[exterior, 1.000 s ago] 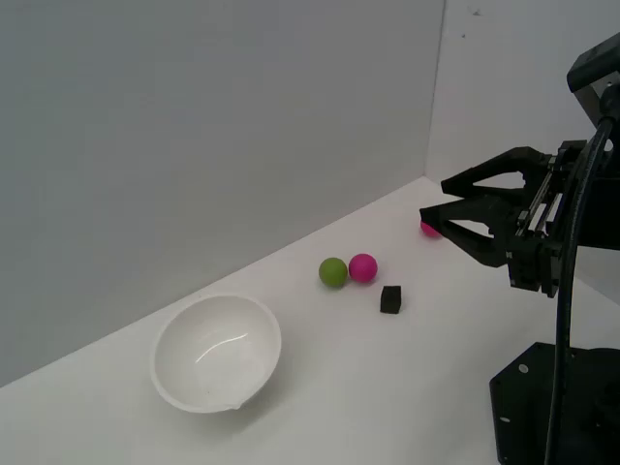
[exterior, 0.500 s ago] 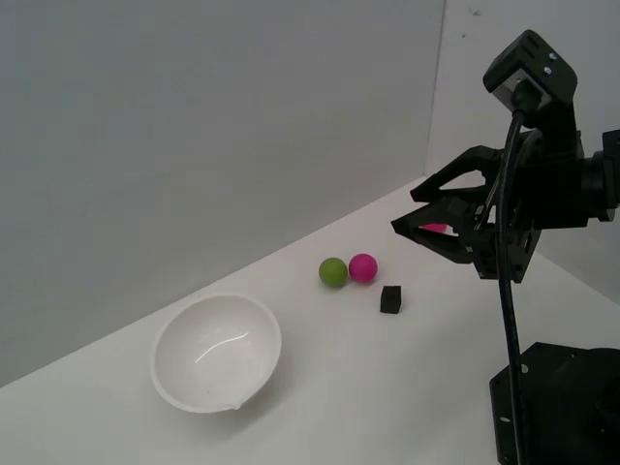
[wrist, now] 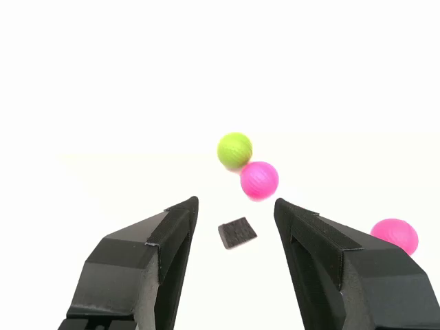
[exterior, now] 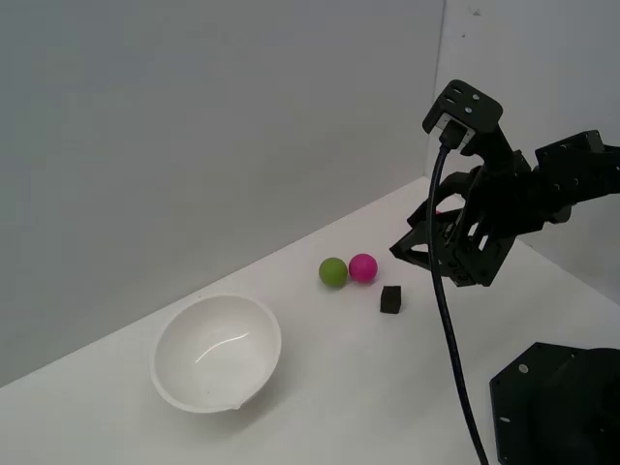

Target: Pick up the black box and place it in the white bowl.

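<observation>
Your gripper [wrist: 236,210] hangs above the black box [wrist: 237,232], jaws apart and empty.
The box sits on the white table [exterior: 387,387] near the pink ball [exterior: 362,267] and green ball [exterior: 333,272], well apart from the white bowl [exterior: 217,353].

White table [exterior: 387,387], white bowl [exterior: 217,353], black box [exterior: 390,299], green ball [exterior: 333,272], two pink balls [wrist: 259,180], black base plate [exterior: 557,407]

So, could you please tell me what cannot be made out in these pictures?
- Wrist view: the bowl is out of frame; the table is washed out to plain white.
- Exterior view: the arm hides most of the second pink ball.
- Exterior view: the tool is a dark mass, its opening unreadable there.
</observation>
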Controlling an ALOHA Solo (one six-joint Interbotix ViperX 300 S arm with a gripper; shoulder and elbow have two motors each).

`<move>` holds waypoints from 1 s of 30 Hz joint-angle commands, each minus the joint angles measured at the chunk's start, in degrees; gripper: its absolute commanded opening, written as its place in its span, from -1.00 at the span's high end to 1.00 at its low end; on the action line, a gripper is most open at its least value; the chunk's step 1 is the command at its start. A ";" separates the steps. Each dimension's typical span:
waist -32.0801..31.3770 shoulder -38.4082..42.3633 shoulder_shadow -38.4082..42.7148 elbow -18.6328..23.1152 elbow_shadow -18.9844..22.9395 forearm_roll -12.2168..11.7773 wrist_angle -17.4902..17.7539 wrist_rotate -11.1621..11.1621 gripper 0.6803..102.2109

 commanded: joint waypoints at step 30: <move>11.07 -11.78 -11.69 -3.34 -3.43 -1.32 6.24 -4.48 -0.15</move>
